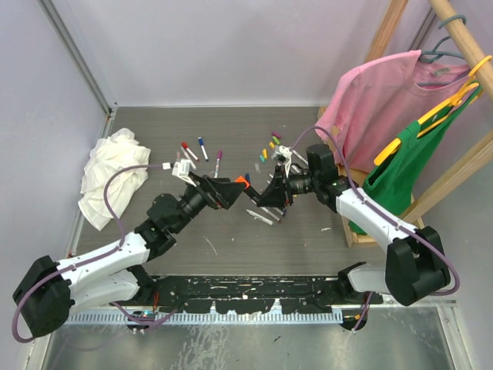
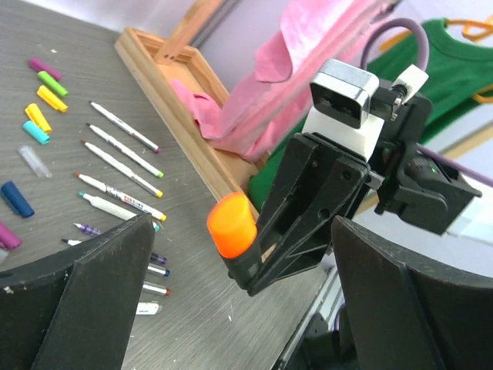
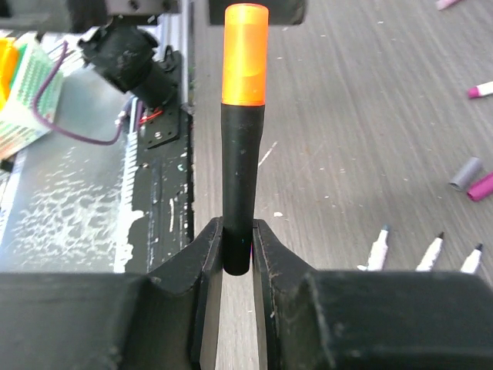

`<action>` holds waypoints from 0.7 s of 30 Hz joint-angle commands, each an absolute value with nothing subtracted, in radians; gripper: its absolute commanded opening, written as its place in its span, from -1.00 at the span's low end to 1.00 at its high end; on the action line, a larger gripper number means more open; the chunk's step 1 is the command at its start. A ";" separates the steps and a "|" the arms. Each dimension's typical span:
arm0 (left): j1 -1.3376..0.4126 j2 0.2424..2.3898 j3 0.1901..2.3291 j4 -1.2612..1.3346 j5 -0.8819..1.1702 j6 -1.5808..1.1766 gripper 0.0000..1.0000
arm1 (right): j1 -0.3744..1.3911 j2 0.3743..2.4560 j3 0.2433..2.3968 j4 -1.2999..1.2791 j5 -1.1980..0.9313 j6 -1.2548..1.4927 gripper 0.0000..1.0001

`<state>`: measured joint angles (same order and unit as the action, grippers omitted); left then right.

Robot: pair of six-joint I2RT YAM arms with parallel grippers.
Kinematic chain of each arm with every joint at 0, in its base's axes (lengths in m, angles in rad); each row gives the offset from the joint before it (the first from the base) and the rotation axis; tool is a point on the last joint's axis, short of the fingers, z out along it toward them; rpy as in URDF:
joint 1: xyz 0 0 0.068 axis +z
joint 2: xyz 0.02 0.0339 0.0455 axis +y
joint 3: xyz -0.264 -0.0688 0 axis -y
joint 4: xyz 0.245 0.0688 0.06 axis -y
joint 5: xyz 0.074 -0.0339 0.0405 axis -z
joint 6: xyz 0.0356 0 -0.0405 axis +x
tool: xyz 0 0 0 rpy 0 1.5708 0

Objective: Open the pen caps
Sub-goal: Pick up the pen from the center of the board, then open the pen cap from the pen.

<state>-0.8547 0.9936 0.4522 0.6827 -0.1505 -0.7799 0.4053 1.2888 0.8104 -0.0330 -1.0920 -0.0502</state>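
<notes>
Orange marks the piece in play: from the top camera the orange cap [image 1: 242,180] hangs in the air above the table [image 1: 231,250], held out by the right gripper [image 1: 263,193] toward the left gripper [image 1: 227,193], with a few capped pens [image 1: 202,146] lying farther back and a white rag [image 1: 108,173] off to the left. The left wrist view shows the left gripper released, its two fingers [image 2: 85,301] spread wide on either side of the cap, which lies between them and touches neither. Loose caps [image 2: 42,96] and a row of bare-tipped pens [image 2: 123,166] rest on the table beyond. The right wrist view shows the right gripper clenched low on a black pen [image 3: 239,177], with the orange cap seated on its far end, in line with the jaws. The cap looks unopened, so the step in hand is probably the pinch and pull. To do it well, the left fingers should likely close squarely on the orange part alone, not on the black barrel below it, and then draw straight along the pen's length while the right grasp holds firm. A sideways tug could lever the pen out of a grip set so low.
</notes>
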 commanded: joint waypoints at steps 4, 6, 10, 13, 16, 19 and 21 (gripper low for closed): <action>-0.680 0.982 0.465 0.795 0.372 -0.759 0.81 | 0.400 1.302 0.872 -0.118 -1.293 -0.158 -0.99; -0.665 0.999 0.459 0.849 0.413 -0.777 0.77 | 0.399 1.307 0.874 -0.120 -1.310 -0.158 -0.99; -0.660 1.046 0.463 0.925 0.466 -0.796 0.53 | 0.399 1.324 0.883 -0.130 -1.336 -0.153 -0.99; -0.661 1.073 0.464 0.988 0.501 -0.811 0.37 | 0.399 1.335 0.887 -0.130 -1.356 -0.146 -0.99; -0.659 1.085 0.467 0.983 0.499 -0.810 0.22 | 0.400 1.339 0.888 -0.130 -1.371 -0.141 -0.99; -0.656 1.087 0.461 0.975 0.490 -0.808 -0.01 | 0.400 1.342 0.890 -0.130 -1.377 -0.137 -0.99; -0.655 1.086 0.457 0.973 0.487 -0.806 -0.13 | 0.400 1.344 0.890 -0.130 -1.381 -0.137 -0.99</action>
